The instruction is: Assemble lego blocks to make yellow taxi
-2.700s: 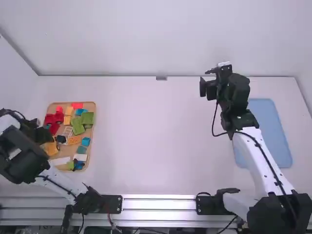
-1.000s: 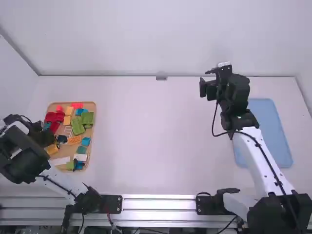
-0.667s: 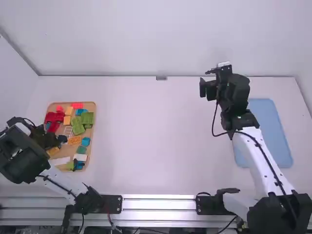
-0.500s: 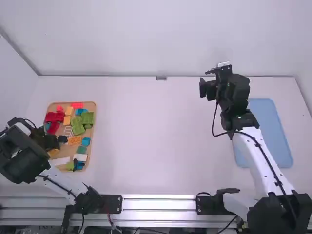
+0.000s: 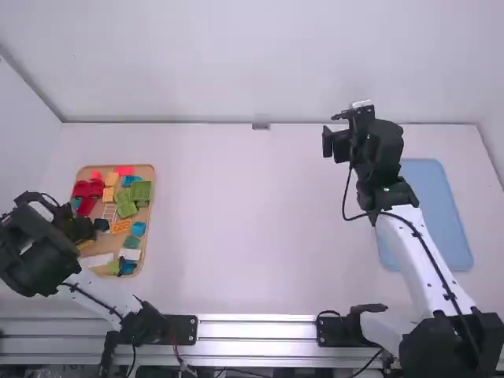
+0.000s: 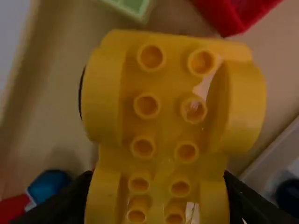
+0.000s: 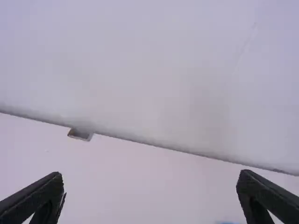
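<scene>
Over the left side of the wooden tray (image 5: 148, 253), my left gripper (image 5: 77, 227) partly covers a yellow wheeled piece (image 5: 87, 246). Seen from the left wrist, that piece (image 6: 161, 98) has round sockets facing the camera and lies between the fingers of my left gripper (image 6: 158, 176), which is closing on its sides. My right gripper (image 5: 332, 131) is raised near the table's far side. In the right wrist view the right gripper (image 7: 150, 181) stands open, with nothing between its fingers.
Close around the yellow piece are a red block (image 6: 229, 16), a light green block (image 6: 133, 7) and a blue one (image 6: 48, 186). Green blocks (image 5: 126, 206) and an orange block (image 5: 120, 227) share the tray. A blue mat (image 5: 433, 216) lies at the right.
My left gripper has moved rightward and a little nearer the camera side, over the yellow piece, and now covers more of it. The right arm has stayed still.
</scene>
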